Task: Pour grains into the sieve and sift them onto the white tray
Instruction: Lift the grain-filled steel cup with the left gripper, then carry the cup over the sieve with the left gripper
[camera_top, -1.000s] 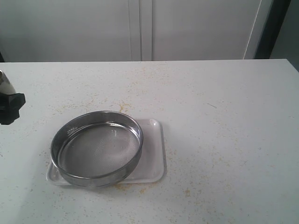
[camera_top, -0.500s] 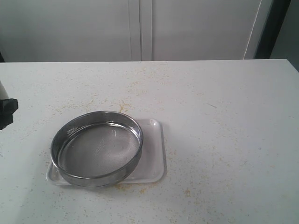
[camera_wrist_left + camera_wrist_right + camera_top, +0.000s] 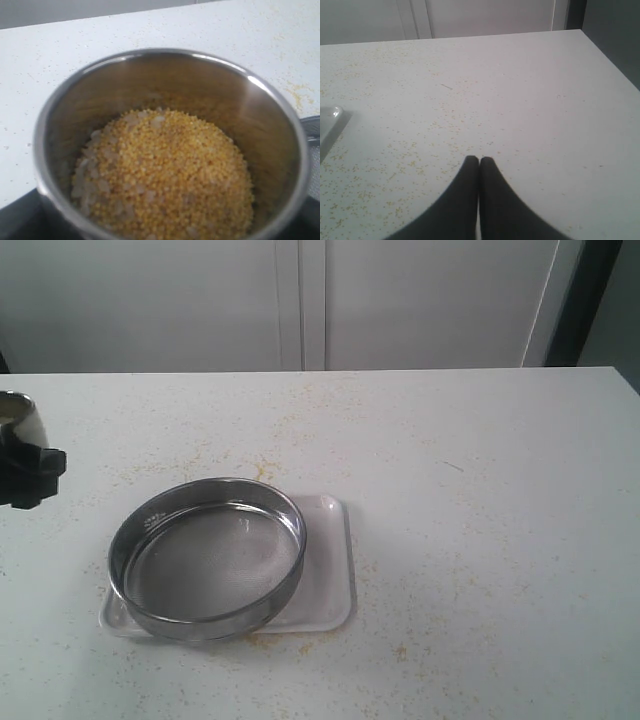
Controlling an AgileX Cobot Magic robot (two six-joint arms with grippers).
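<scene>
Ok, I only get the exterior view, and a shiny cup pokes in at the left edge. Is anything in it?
Observer: Yes, the left wrist view looks down into the cup. It holds the grains, fine yellow ones mixed with whitish rice-like ones.
Operator: Is it full to the top?
Observer: No, bare steel wall shows above the heap, up to the rim.
Operator: Where's the other arm? I can't see it.
Observer: The right wrist view shows the right gripper, jaws pressed together and holding nothing, over the table.
</scene>
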